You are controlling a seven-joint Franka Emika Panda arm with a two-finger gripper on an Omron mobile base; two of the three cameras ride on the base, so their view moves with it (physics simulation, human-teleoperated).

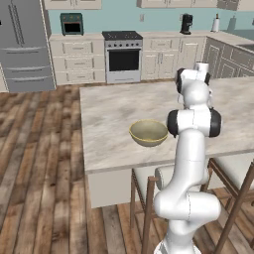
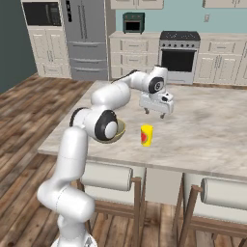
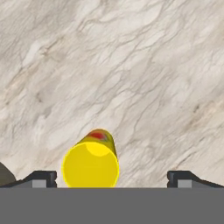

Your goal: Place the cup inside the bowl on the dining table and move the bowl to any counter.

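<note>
A small yellow cup (image 2: 146, 135) with a red patch stands upright on the dining table (image 2: 212, 125), just right of the bowl. From the hand view I look down into the cup (image 3: 91, 168), which sits low between my two fingertips (image 3: 41, 178). The olive-tan bowl (image 1: 148, 132) rests near the table's front edge, and my arm's elbow hides most of it in the right base view. My gripper (image 2: 155, 114) hangs open above the table, a little behind and above the cup, holding nothing.
Stools with pale cushions (image 2: 107, 176) stand under the table's near edge. Counters (image 1: 77, 37) over cream cabinets, a stove (image 1: 122, 55) and a steel fridge (image 1: 22, 44) line the far teal wall across a wooden floor.
</note>
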